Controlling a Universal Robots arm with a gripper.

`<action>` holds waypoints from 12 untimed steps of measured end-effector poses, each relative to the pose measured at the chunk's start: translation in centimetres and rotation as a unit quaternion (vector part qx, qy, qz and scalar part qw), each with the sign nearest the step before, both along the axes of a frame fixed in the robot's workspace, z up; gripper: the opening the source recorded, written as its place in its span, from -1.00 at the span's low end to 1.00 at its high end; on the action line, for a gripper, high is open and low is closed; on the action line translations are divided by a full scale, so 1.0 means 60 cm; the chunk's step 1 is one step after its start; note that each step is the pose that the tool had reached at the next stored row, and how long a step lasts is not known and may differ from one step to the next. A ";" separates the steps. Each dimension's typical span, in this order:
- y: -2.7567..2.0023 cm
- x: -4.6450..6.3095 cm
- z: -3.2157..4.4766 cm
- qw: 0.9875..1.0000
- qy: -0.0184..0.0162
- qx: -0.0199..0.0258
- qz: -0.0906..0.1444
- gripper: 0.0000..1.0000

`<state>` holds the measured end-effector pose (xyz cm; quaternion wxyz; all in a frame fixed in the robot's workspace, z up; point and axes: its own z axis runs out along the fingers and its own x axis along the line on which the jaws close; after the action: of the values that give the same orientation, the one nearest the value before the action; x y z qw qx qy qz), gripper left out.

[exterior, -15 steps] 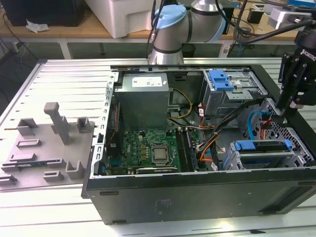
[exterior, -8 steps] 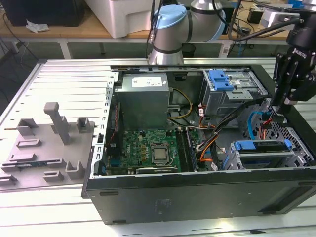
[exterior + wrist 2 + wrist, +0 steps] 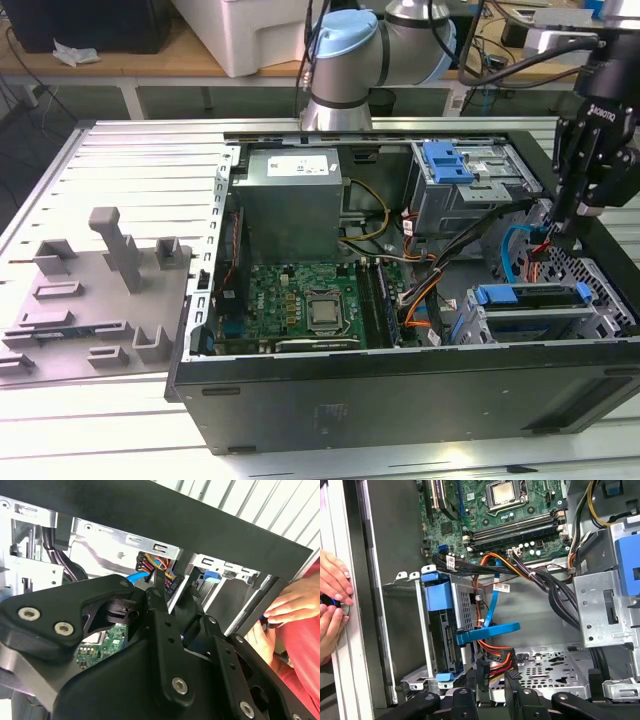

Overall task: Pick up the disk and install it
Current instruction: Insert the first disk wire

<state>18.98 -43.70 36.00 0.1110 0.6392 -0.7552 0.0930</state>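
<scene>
Regarding the disk: sits inside the metal drive cage at the front corner of the open case, on the exterior view's right. Blue around the edges, grey between; seen edge-on in the first wrist view.

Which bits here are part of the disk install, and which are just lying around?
Job: disk in blue carrier, in the drive cage; gripper at the cables beside it.
Lying about: grey fixture plate, power supply box, motherboard, person's hands at the case edge.
</scene>
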 end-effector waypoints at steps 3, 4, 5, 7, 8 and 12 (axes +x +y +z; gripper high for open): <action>0.0005 0.000 -0.003 1.000 0.000 -0.002 -0.001 -0.29; 0.0005 0.000 -0.004 1.000 0.000 -0.002 -0.002 -0.29; 0.0005 0.000 -0.006 1.000 0.000 -0.004 -0.003 -0.29; 0.0024 0.001 -0.010 1.000 0.000 -0.007 -0.008 -0.29; 0.0042 0.001 -0.012 1.000 0.000 -0.010 -0.011 -0.29; 0.0098 0.003 -0.014 1.000 0.000 -0.017 -0.017 -0.29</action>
<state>19.15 -43.12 35.14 0.1236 0.6243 -0.7643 0.1041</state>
